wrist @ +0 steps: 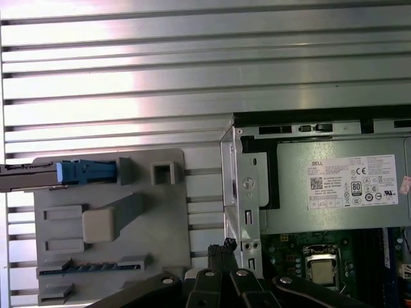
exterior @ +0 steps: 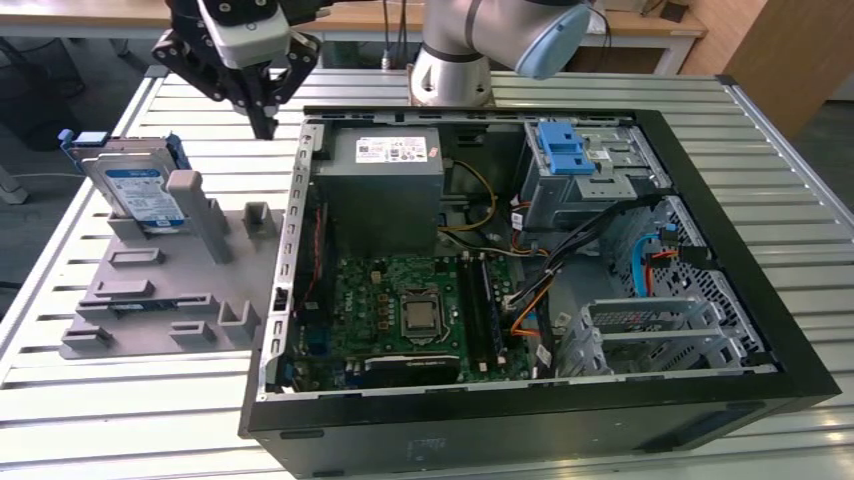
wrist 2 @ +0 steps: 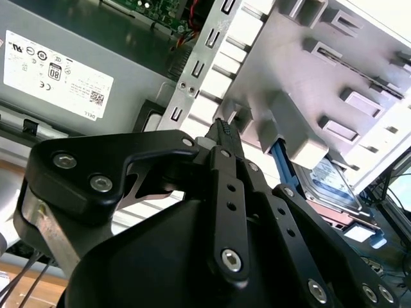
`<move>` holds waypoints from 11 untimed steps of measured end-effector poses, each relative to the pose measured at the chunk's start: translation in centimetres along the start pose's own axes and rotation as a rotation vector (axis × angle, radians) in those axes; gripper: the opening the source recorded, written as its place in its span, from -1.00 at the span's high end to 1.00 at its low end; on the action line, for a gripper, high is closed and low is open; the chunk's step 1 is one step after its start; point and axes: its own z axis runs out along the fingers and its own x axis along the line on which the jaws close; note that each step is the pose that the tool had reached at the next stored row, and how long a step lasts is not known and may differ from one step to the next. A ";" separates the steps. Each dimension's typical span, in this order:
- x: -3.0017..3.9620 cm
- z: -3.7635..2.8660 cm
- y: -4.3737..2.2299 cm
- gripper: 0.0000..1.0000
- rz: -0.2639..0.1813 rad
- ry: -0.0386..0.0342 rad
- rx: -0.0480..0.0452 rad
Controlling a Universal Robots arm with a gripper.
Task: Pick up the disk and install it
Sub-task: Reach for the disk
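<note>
The disk is a silver hard drive with a blue-and-white label in a blue bracket. It stands upright in a slot of the grey holder at the exterior view's left. In the first wrist view the disk appears edge-on, and in the second wrist view the disk lies behind a holder post. My gripper hangs above the table between the holder and the computer case, apart from the disk. Its fingers meet at the tips, shut on nothing. The gripper is beside the case's corner.
An open computer case fills the table's middle and right, with motherboard, power supply and a grey drive bay topped by a blue latch. The slatted metal table surrounds it. The arm's base stands behind the case.
</note>
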 end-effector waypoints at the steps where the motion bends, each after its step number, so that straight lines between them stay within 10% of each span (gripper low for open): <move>1: 0.05 0.00 0.00 0.79 0.000 -0.0001 0.0000; 11: 0.51 0.04 -0.04 0.79 0.000 -0.0001 -0.0001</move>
